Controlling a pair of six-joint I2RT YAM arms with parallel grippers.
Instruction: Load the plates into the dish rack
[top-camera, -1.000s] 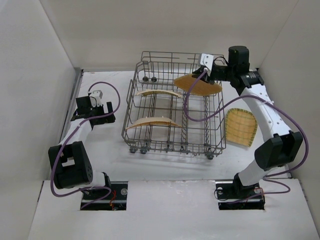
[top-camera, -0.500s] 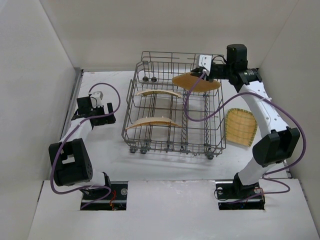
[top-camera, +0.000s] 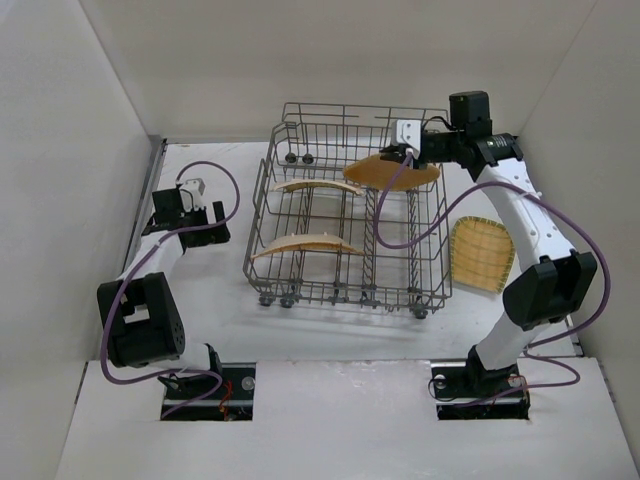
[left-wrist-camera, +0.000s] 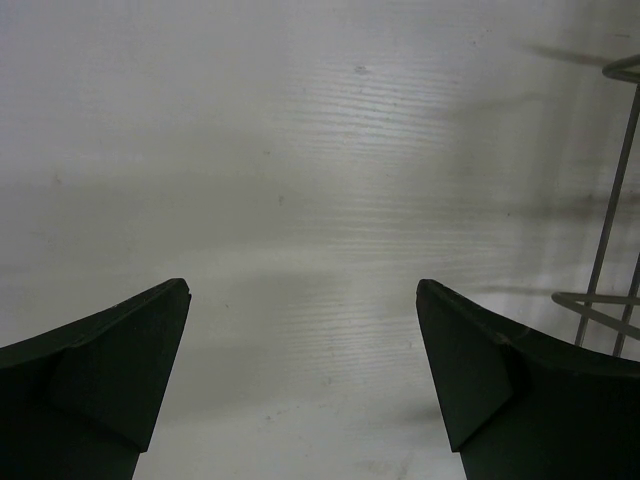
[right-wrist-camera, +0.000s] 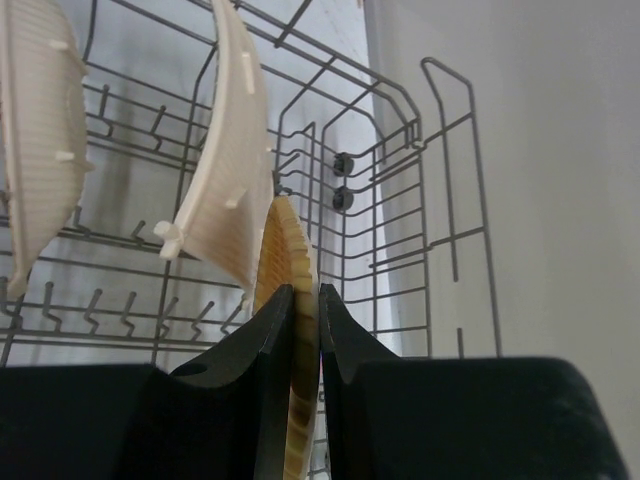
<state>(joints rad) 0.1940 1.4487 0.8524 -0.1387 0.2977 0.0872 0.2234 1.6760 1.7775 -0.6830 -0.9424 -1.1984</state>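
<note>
The grey wire dish rack (top-camera: 432, 232) stands mid-table. Two plates stand on edge in its left half, one further back (top-camera: 316, 186) and one nearer the front (top-camera: 306, 246). My right gripper (top-camera: 404, 152) is shut on a third yellow-orange plate (top-camera: 392, 171), holding it over the rack's rear right part. In the right wrist view that plate (right-wrist-camera: 285, 260) is edge-on between the fingers (right-wrist-camera: 268, 345), close to the pale standing plates (right-wrist-camera: 228, 160). A ribbed square plate (top-camera: 480, 253) lies flat on the table right of the rack. My left gripper (left-wrist-camera: 303, 290) hangs open over bare table.
White walls close in the table at the back and both sides. A corner of the rack's wire (left-wrist-camera: 610, 240) shows at the right of the left wrist view. Purple cables loop from both arms, the right one (top-camera: 400, 235) hanging over the rack.
The right arm has barely moved and still holds the plate over the rack. The left arm has barely shifted.
</note>
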